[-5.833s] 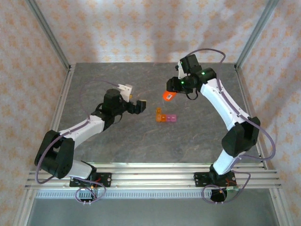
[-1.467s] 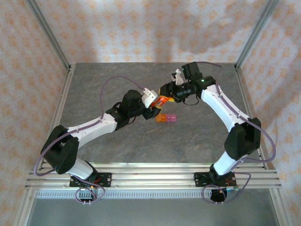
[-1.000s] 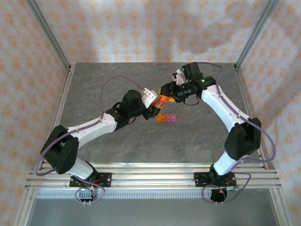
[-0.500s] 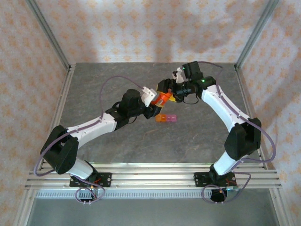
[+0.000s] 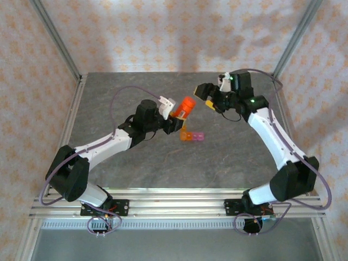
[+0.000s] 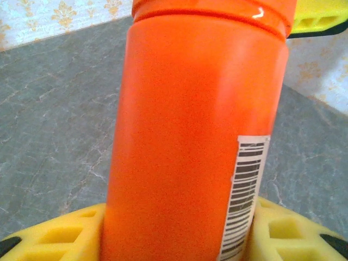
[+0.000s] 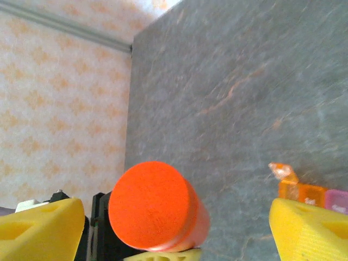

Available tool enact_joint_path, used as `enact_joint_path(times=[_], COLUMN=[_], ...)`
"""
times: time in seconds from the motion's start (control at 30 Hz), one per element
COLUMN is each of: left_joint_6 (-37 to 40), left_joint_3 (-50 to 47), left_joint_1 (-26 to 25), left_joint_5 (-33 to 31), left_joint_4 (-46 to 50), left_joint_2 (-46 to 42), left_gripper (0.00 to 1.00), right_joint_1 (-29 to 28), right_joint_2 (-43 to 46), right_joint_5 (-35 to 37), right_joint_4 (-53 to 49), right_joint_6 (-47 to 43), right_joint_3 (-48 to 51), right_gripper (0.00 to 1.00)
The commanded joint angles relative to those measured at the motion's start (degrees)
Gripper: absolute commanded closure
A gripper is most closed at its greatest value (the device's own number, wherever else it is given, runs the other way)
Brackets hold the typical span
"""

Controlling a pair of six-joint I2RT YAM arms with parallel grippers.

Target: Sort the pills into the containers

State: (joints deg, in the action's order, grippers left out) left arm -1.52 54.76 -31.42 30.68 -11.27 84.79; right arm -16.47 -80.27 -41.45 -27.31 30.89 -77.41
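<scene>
The left tool (image 5: 175, 122) is squeezed tight on the bottom of the orange bottle (image 5: 185, 106) and holds it up off the tabletop (image 5: 163, 163), a bit tilted. The right tool (image 5: 207, 97) is wide open with nothing in it, near the bottle at 2 o'clock. The containers (image 5: 192, 136) lie flat on the tabletop, at 5 o'clock from the bottle.

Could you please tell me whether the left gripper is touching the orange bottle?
Touching. In the left wrist view, the left gripper's yellow fingers sit flush against both sides of the orange bottle, with no gap.
</scene>
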Motion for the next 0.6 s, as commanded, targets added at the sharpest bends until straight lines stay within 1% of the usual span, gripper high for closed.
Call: enact_joint_path(times=[0.0, 0.1, 0.17, 0.4, 0.57], left_joint_6=[-3.1, -3.9, -4.6, -3.7, -2.0], left_joint_3=[3.2, 3.9, 3.7, 3.2, 3.6], left_joint_1=[0.7, 1.1, 1.1, 1.0, 0.7], left_joint_5=[6.3, 9.2, 9.6, 8.7, 7.9], left_joint_4=[-1.1, -0.4, -1.3, -0.4, 1.4], left_joint_2=[-1.0, -0.7, -0.8, -1.1, -0.3], left_gripper=[1.0, 1.0, 1.0, 1.0, 1.0], right_joint_1=[0.1, 0.1, 0.1, 0.1, -1.0], right_joint_2=[3.8, 4.7, 4.6, 4.4, 3.6], right_joint_5=[7.0, 6.5, 5.4, 2.5, 3.2], right_joint_4=[4.3, 5.9, 6.8, 11.4, 12.4], right_joint_6=[1.6, 2.3, 2.6, 3.3, 3.7], right_joint_3=[2.7, 4.6, 5.4, 7.4, 6.9], right_gripper=[0.12, 0.12, 0.13, 0.12, 0.12])
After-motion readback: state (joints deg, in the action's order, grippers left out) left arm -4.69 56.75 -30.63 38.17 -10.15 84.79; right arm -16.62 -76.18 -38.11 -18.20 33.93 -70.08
